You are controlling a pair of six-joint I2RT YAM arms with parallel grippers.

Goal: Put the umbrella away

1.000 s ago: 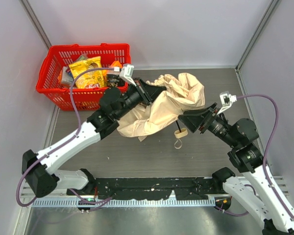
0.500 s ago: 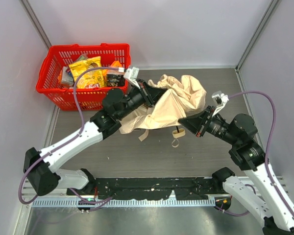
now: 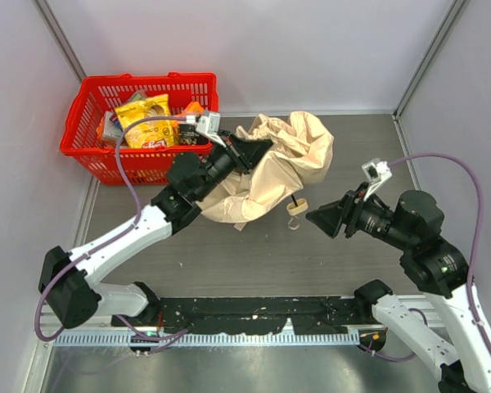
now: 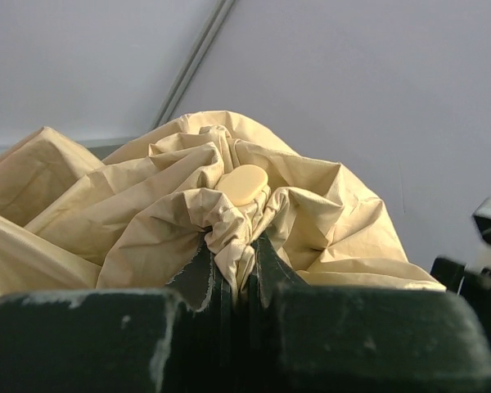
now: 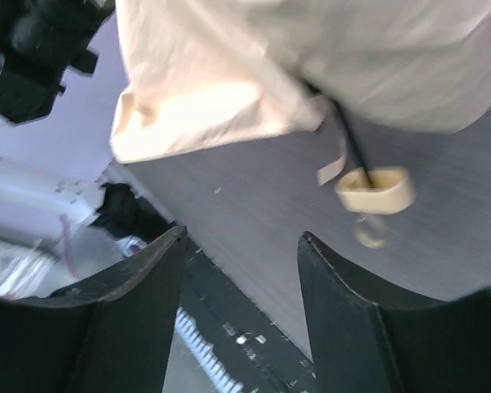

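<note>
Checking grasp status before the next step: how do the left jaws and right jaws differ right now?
Left jaws are shut, pinching a bunch of the umbrella fabric; right jaws stand open and empty. Left jaws touch the canopy; right jaws sit apart from it, with the handle ahead of them, untouched. Shared: both point toward the umbrella.
</note>
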